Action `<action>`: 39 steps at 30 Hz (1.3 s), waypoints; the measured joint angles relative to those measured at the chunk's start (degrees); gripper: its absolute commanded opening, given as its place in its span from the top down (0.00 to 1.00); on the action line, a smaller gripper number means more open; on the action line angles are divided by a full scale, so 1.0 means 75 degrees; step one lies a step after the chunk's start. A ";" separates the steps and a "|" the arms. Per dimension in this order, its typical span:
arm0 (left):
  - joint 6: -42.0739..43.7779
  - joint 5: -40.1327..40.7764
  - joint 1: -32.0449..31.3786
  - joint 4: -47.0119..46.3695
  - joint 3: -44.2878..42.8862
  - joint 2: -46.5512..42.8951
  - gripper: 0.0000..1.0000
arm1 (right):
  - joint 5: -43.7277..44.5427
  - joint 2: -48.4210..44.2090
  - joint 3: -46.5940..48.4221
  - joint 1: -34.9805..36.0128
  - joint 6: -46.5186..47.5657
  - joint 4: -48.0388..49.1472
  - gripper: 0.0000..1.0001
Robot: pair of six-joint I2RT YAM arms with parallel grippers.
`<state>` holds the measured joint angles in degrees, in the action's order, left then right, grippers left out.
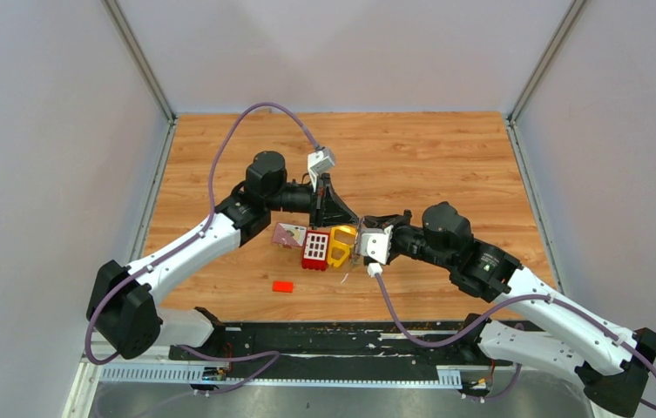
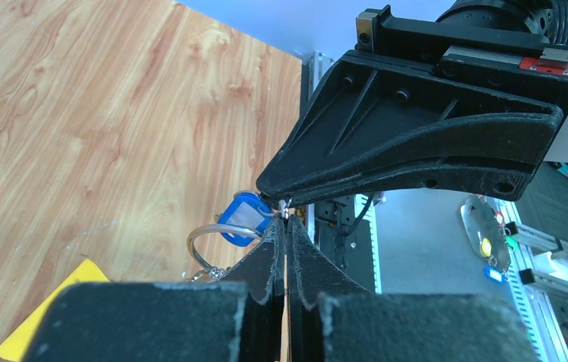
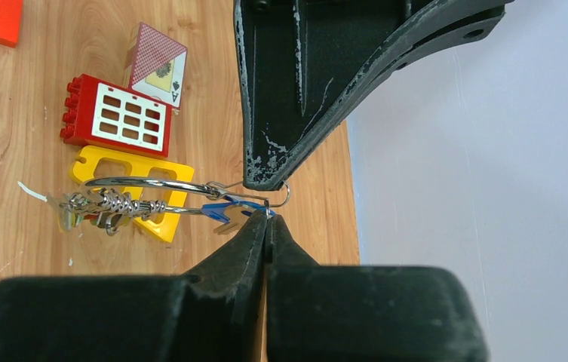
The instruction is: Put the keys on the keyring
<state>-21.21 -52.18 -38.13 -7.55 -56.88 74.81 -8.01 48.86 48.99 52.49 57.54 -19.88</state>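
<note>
Watching both wrist feeds, I see the two arms nose to nose well above the bench point(image 1: 446, 157), over the clutter at its centre. The left gripper point(image 2: 284, 226) has its fingers pressed together, apparently pinching the wire of the keyring point(image 3: 152, 179). The right gripper point(image 3: 266, 220) is likewise closed and seems to be nipping the blue key point(image 2: 240, 215) right beside the ring wire. What exactly sits between each pair of tips is too small for me to be sure. In the top view the ring hangs in the air at about 2 o'clock of the yellow frame point(image 3: 161, 226), with a tangle of silver links point(image 3: 107, 204) dangling from its far side.

I judge this to be the threading step, and it looks fragile. Both grips are on thin, slick metal at the very fingertips, so a sideways pull could let the wire twist out or the key pivot and pop free. The tips almost touch, and a small misjudged move would knock them together. The dangling links could also drag the ring off line.
</note>
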 measured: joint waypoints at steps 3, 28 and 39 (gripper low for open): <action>0.0003 0.0000 -0.0006 0.0000 0.0000 0.0000 1.00 | 0.0003 -0.0003 0.0000 0.0000 -0.0003 -0.0003 1.00; 0.0012 -0.0017 -0.0055 -0.0003 0.0035 0.0087 1.00 | -0.0003 -0.0149 0.0000 0.0047 0.0003 0.0041 1.00; 0.0017 -0.0017 -0.0058 -0.0003 0.0038 0.0087 1.00 | 0.0000 -0.0149 0.0000 0.0050 0.0006 0.0041 1.00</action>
<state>-21.08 -52.31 -38.57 -7.57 -56.60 75.46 -8.01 47.75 48.99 52.86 57.58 -19.57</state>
